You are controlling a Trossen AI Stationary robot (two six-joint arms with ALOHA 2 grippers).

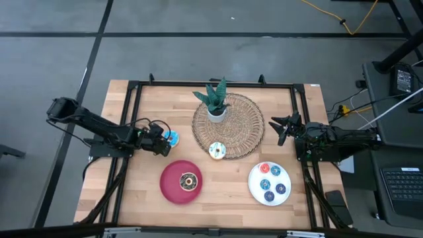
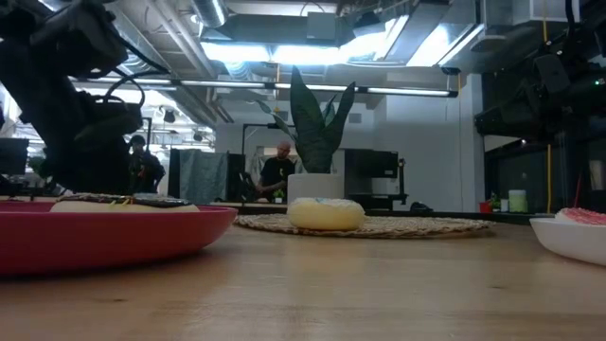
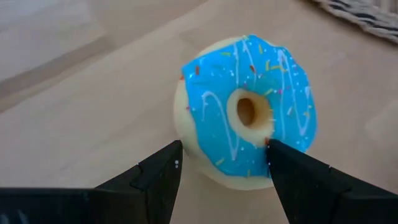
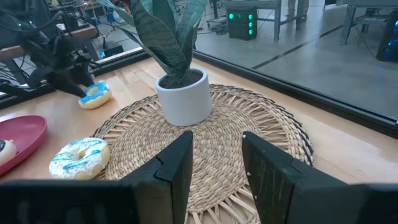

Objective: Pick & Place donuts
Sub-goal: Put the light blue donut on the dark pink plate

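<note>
A blue-iced donut (image 3: 249, 112) lies flat on the wooden table (image 1: 132, 192), left of the woven mat (image 1: 246, 135). My left gripper (image 3: 222, 146) is open, slanting down at it, with one fingertip on each side of the donut's near rim. In the high view the left gripper (image 1: 162, 141) stands just left of that donut (image 1: 172, 138). A cream-white sprinkled donut (image 1: 217, 151) rests on the mat's near edge. A chocolate donut (image 1: 189, 181) lies on the red plate (image 1: 169, 186). My right gripper (image 4: 217, 140) waits open at the table's right side, over the mat's edge. My left gripper's fingertips (image 3: 174, 152) stand close beside the blue donut's near rim (image 3: 214, 168), coming slanting down from the table's left. I cannot tell whether they touch it. The donut lies flat on the table.
A potted plant (image 1: 215, 102) stands on the far part of the mat. A white plate (image 1: 255, 187) with several coin-sized donuts sits at the near right. A black frame (image 1: 132, 106) runs along the table's edges. People show in the room beyond the table.
</note>
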